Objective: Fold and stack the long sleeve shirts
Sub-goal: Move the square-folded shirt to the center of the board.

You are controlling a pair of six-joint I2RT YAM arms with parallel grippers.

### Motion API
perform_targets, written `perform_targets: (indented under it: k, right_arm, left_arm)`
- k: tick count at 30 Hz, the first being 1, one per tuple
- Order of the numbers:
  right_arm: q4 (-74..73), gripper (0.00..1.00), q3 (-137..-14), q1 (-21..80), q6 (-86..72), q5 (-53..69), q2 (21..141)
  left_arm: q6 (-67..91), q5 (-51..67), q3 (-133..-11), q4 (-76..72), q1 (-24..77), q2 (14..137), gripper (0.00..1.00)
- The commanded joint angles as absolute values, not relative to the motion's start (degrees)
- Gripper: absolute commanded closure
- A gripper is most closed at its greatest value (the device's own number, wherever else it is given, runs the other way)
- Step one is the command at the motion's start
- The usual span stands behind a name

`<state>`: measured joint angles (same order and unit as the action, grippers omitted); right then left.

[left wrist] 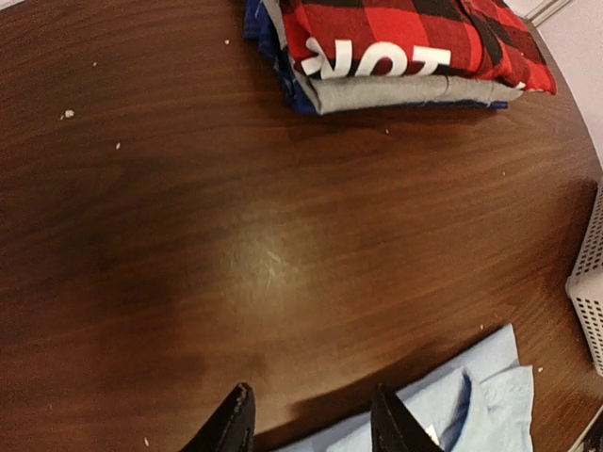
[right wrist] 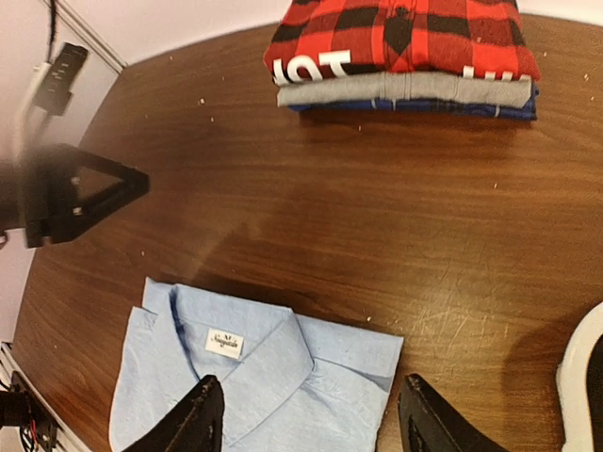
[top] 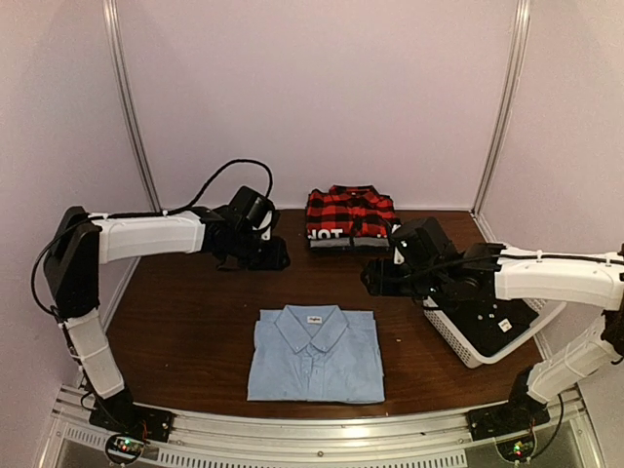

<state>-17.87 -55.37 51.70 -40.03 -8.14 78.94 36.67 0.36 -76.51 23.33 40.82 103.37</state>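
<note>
The blue shirt is seen folded at the near middle of the table, not yet stacked. The plaid shirt is laid folded atop the far pile. The left gripper and right gripper are held parted and empty.

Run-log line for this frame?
light blue shirt: folded, front center, not yet stacked | plaid shirt: folded, atop rear pile | left end effector: open, empty | right end effector: open, empty
</note>
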Motion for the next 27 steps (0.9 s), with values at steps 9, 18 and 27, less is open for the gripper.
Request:
perform_targets:
  k: [9,18,27]
  right_arm:
    - [-24.91,0.35,-60.12,50.58,-36.67,-19.46,65.28]
    - [-29.48,0.32,-58.96,50.35,-37.71,-24.00,54.57]
    - [-32.96,0.32,-58.03,50.36,-40.16,-24.83,50.05]
  left_arm:
    - [20.63,3.83,-100.65,13.73,36.99,126.53,0.60]
    - [13.75,4.84,-106.03,12.14,36.37,134.17,0.61]
    - [12.41,7.72,-114.39,13.85,34.55,142.15,0.61]
